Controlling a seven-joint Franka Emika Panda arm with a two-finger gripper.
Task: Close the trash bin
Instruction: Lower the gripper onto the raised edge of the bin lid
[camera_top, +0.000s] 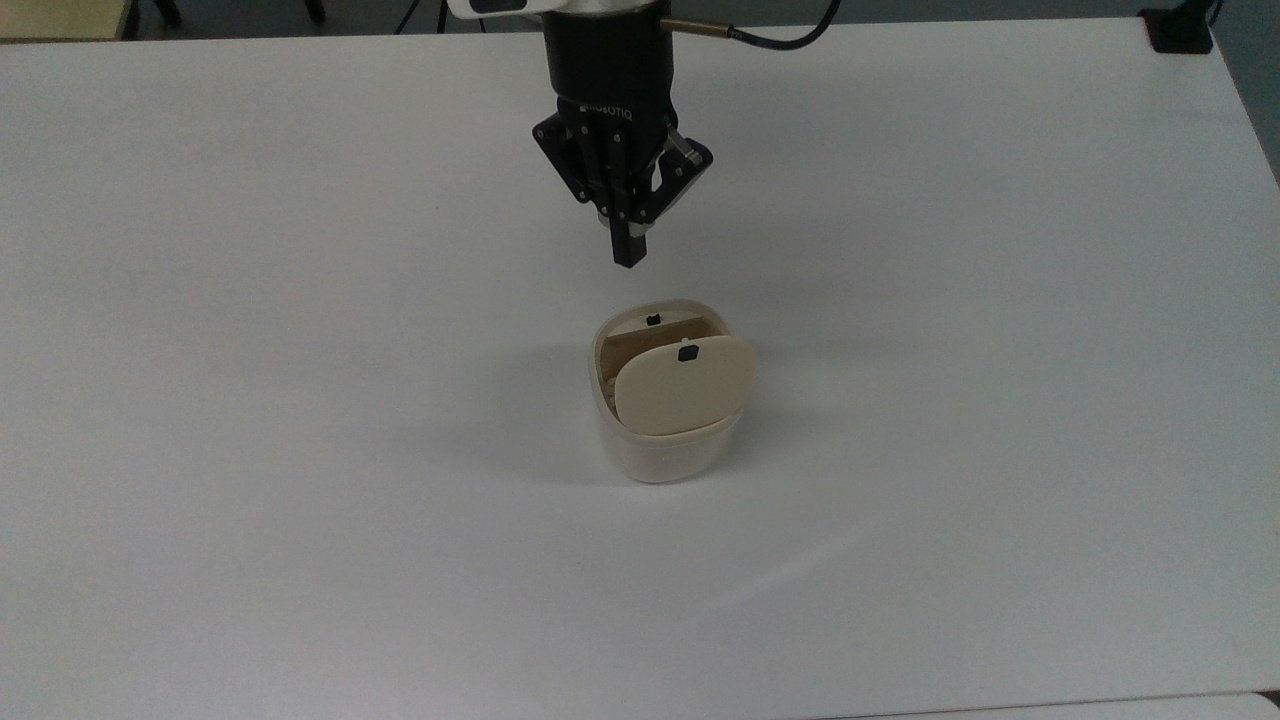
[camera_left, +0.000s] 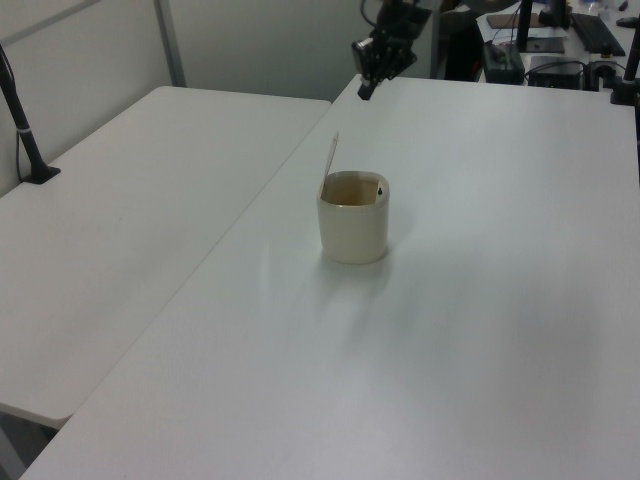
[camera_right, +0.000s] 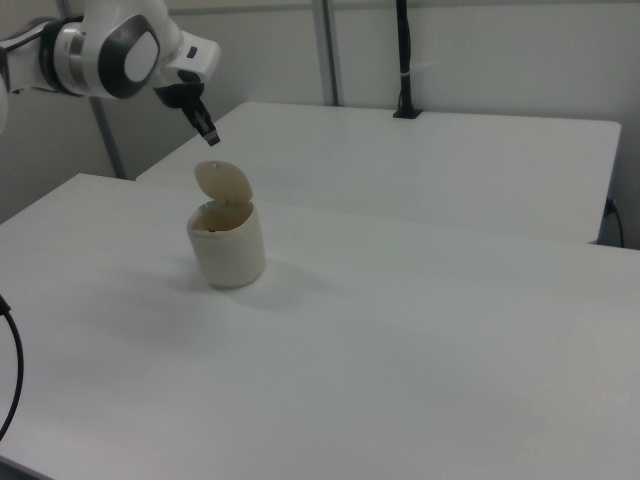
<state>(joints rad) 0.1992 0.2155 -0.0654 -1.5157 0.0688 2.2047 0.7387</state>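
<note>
The cream-beige trash bin (camera_top: 662, 455) stands near the middle of the white table (camera_top: 300, 400). Its flat lid (camera_top: 683, 388) is raised upright on its hinge, black latch mark at its top edge, and the bin's mouth is uncovered. The bin (camera_left: 353, 228) and its edge-on lid (camera_left: 331, 156) appear in the left view, and the bin (camera_right: 228, 248) with its lid (camera_right: 223, 182) in the right view. My gripper (camera_top: 629, 252) hangs in the air beyond the bin, toward the top view's top edge, pointing down, shut on nothing. It is apart from the lid (camera_right: 209, 135) (camera_left: 362, 91).
A second white table (camera_left: 120, 210) adjoins this one on the left view's left, with a black clamped post (camera_left: 22, 125). A black clamp (camera_top: 1180, 30) sits at the top view's top right corner. A black cable (camera_top: 760, 38) trails from my wrist.
</note>
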